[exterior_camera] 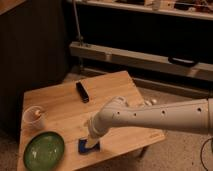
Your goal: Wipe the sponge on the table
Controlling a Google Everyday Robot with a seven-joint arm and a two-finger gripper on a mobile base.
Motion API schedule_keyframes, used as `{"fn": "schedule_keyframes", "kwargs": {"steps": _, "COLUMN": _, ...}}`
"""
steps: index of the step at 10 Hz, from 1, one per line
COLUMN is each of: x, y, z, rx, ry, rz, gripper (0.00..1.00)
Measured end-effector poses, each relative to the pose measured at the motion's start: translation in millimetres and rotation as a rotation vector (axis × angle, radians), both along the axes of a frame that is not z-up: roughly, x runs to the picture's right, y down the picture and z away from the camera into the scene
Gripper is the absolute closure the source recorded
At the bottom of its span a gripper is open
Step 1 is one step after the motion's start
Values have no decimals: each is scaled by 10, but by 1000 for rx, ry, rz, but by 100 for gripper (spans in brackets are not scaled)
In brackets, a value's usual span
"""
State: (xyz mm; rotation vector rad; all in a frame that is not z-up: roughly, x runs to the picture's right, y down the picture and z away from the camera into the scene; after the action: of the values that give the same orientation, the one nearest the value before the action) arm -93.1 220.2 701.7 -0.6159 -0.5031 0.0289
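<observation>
Near the wooden plank table's [117, 90] front edge, the gripper [91, 140] hovers above the soft blue rectangular sponge [84, 147], jaws apart.

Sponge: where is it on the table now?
In the camera view the sponge lies near the front edge of the table, beside the green plate, directly under the gripper.

A: Any writing, label or number to read here?
B: None. The tabletop [115, 95], black bar [82, 91], cup [33, 118] and sponge [84, 148] show no legible marks, nor does the gripper [91, 141], above the sponge by the tabletop's near edge.
</observation>
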Motion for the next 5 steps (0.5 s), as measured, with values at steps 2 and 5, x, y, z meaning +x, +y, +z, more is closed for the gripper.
{"fn": "schedule_keyframes", "kwargs": {"steps": 2, "x": -7, "y": 138, "z": 101, "rx": -29, "ry": 23, "rz": -12, "gripper": 35}}
{"fn": "schedule_keyframes", "kwargs": {"steps": 5, "x": -54, "y": 375, "z": 250, "rx": -46, "ry": 15, "rz": -7, "gripper": 35}}
